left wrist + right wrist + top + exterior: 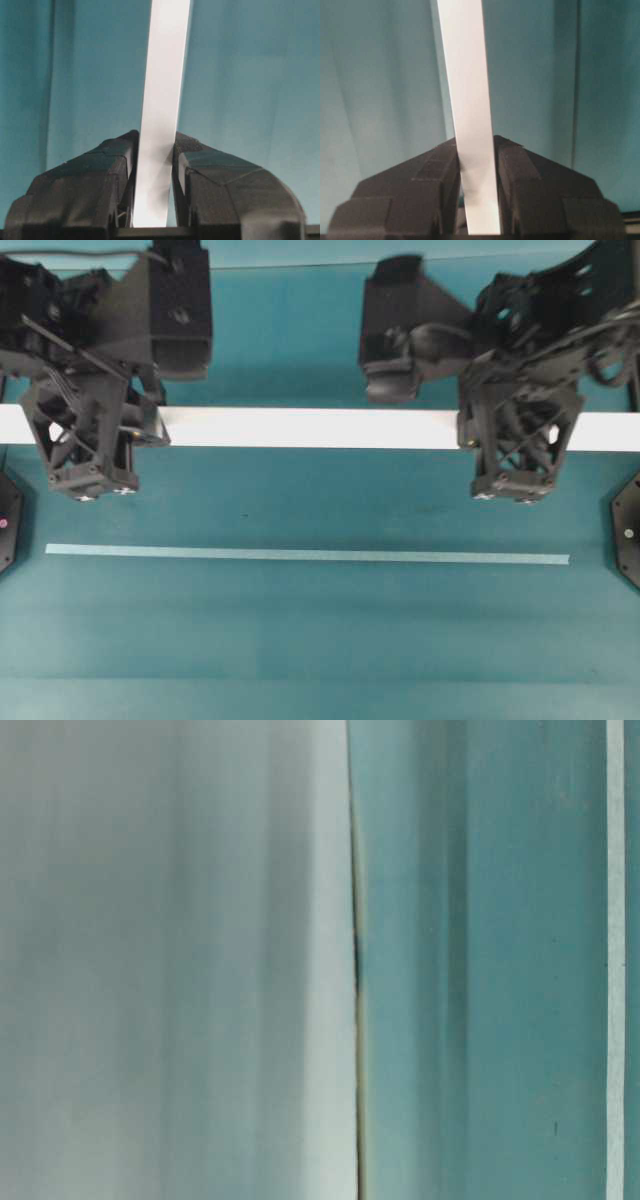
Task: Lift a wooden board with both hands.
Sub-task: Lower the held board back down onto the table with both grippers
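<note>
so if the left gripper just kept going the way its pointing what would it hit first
Probably the teal table. The left gripper, shut on the wooden board, points down at it; nothing else shows in that line, though depth is unclear.

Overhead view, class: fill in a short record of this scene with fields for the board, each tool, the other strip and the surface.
board: white wooden board, long and flat, lying left to right across the view
left tool: left tool shut on the board near its left end
right tool: right tool shut on the board near its right end
other strip: thin pale teal strip, parallel to the board, apart from it, untouched
surface: teal tabletop
</note>
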Action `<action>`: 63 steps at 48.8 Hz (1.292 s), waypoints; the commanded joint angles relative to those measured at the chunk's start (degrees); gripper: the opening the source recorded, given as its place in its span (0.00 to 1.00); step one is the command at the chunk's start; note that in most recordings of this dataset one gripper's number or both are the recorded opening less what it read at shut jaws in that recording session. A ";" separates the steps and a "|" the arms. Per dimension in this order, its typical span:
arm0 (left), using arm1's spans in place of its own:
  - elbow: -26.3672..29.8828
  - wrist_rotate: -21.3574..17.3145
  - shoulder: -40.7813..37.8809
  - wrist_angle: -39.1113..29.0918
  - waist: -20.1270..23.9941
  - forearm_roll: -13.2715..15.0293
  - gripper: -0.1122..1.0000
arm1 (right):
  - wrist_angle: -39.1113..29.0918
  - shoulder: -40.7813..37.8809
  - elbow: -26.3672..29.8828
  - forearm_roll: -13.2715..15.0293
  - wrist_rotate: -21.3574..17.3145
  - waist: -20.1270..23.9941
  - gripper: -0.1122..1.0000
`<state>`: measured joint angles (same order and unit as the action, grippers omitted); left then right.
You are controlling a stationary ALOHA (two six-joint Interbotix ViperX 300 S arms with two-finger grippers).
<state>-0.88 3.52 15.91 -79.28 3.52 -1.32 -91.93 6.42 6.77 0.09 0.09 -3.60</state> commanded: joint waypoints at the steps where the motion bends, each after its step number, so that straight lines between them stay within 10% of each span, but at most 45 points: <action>1: -1.49 -0.09 0.44 3.52 0.09 0.00 0.26 | 3.34 -0.88 -1.93 0.18 0.88 0.26 0.29; 24: -19.86 0.70 0.79 17.40 -0.62 0.00 0.26 | 14.94 -0.53 -15.64 0.26 1.76 0.00 0.29; 63: -34.63 1.05 -2.90 33.22 -0.62 0.00 0.26 | 34.19 -3.96 -33.66 -0.18 1.85 0.97 0.29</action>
<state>-34.98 4.22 13.27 -47.11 2.81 -1.23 -58.71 3.87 -25.66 0.09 1.76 -3.16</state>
